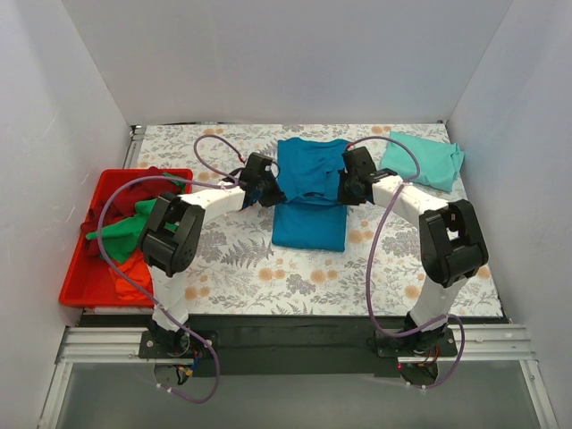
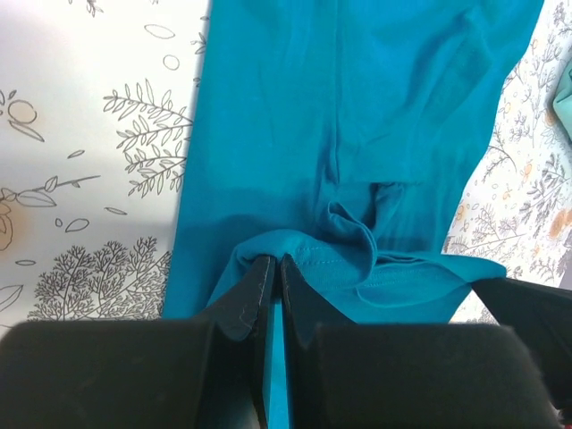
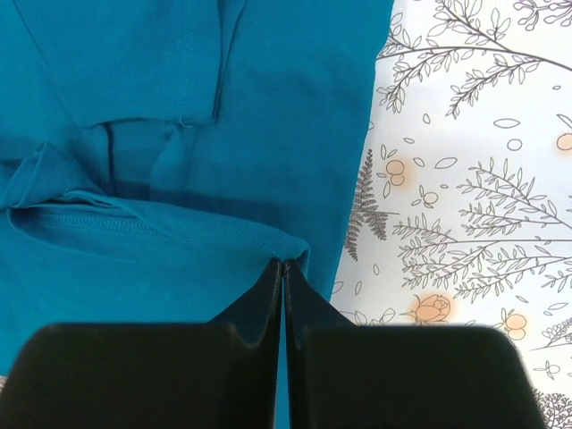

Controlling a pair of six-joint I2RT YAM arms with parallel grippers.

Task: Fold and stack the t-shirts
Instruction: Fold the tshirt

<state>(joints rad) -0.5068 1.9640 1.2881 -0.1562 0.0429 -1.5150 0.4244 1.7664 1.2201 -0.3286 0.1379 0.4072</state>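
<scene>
A deep blue t-shirt (image 1: 309, 189) lies lengthwise in the middle of the table, its middle lifted and bunched between the two arms. My left gripper (image 1: 265, 190) is shut on the shirt's left edge; in the left wrist view the blue cloth (image 2: 375, 116) is pinched at the gripper (image 2: 273, 261) tips. My right gripper (image 1: 347, 189) is shut on the right edge, where a hemmed corner (image 3: 179, 259) sits in the gripper (image 3: 283, 264). A pale mint t-shirt (image 1: 424, 159) lies folded at the back right. Bright green (image 1: 121, 231) and dark red (image 1: 147, 181) shirts fill the tray.
A red plastic tray (image 1: 80, 281) stands at the left edge of the table, also holding an orange cloth (image 1: 131, 273). The tablecloth (image 1: 295, 268) has a floral print. White walls close in the table on three sides.
</scene>
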